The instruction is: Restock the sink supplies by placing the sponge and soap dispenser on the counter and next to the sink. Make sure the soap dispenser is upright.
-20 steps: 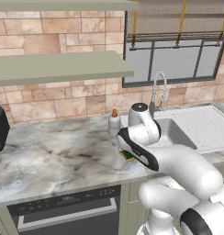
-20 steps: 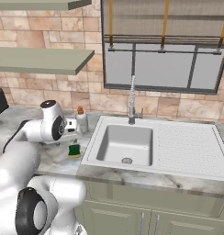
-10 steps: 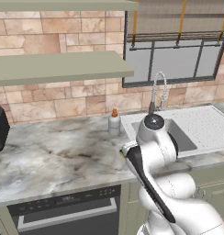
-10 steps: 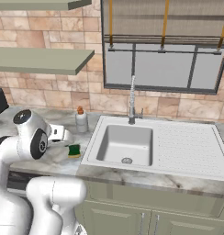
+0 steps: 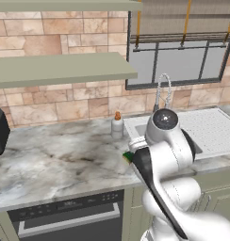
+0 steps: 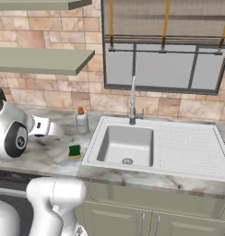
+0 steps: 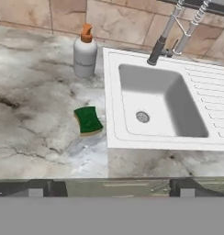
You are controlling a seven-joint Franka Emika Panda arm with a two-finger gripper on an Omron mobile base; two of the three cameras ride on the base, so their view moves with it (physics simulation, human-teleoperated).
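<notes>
The sponge (image 7: pixel 88 120) lies flat on the tabletop (image 7: pixel 36 110) just at the sink's (image 7: pixel 159 103) nine o'clock; the soap bottle (image 7: pixel 85 51) stands upright at its ten o'clock, handy for washing. The hand's grip cannot be told; nothing appears held.

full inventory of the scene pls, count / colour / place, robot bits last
soap dispenser: 1, pale bottle with orange pump, upright on the counter at the sink's back left corner
sponge: 1, green with yellowish edge, flat on the counter beside the sink's left rim
sink: 1, pale basin with ribbed drainboard on its right
faucet: 1, chrome coil-spring, behind the basin
counter: 1, grey-white veined marble
dishwasher panel: 1, dark, below the counter
shelves: 2, sage green, on the brick wall
window: 1, dark-framed with blind, above the sink
arm: 1, white with dark joints, in front of the counter
</notes>
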